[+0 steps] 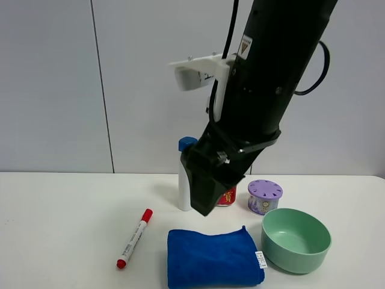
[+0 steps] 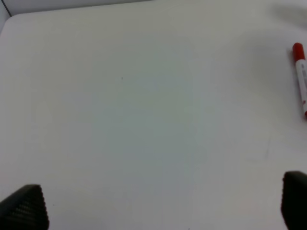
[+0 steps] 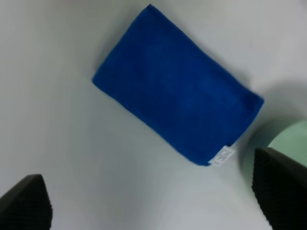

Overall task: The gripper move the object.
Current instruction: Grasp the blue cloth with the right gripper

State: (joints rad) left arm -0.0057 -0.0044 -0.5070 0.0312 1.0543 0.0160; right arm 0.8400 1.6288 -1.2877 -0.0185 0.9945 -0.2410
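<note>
Seems to be the approach, no grasp yet. Hangs the right arm high over the spot just beside the bowl, with the right end effector spread wide and empty. Finds the cloth there, flat and folded, tag toward the bowl. Calls next for a straight drop, maybe a wrist turn to square with the fold, then a pinch clear of the bowl's rim. Shows the left end effector wide too, over bare counter past the marker from the bowl. Behind the bowl: plain grey wall, bottle, tin.
</note>
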